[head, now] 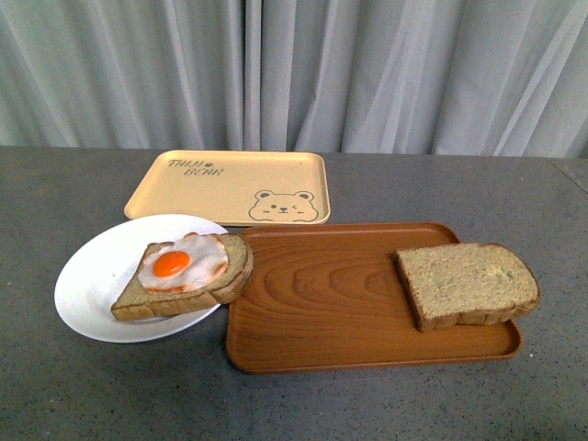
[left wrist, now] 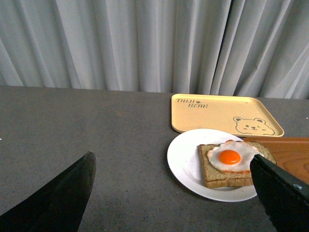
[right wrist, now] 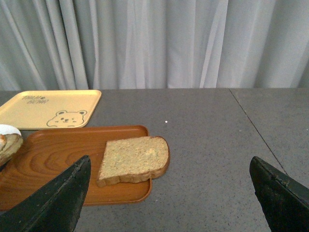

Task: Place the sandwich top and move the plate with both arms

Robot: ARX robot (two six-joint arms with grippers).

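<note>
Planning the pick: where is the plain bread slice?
In the front view, the plain slice lies at the right end of the brown tray, apart from the plate at left.

1. Bread slices: two, the plain sandwich top [head: 467, 284] and the egg-bearing slice [head: 147, 301].
2. Fried eggs: one fried egg [head: 182, 261] with a single orange yolk.
3. Plates: one round white plate [head: 92, 285].
4. Trays: two, a brown wood-grain tray [head: 312, 308] and a yellow bear-printed tray [head: 230, 184].
5. Hands: two, the left hand [left wrist: 171, 162] and the right hand [right wrist: 169, 162], each showing two dark fingers.
6. Tabletops: one grey tabletop [head: 92, 395].
7. Curtains: one pale pleated curtain [head: 367, 73].
</note>
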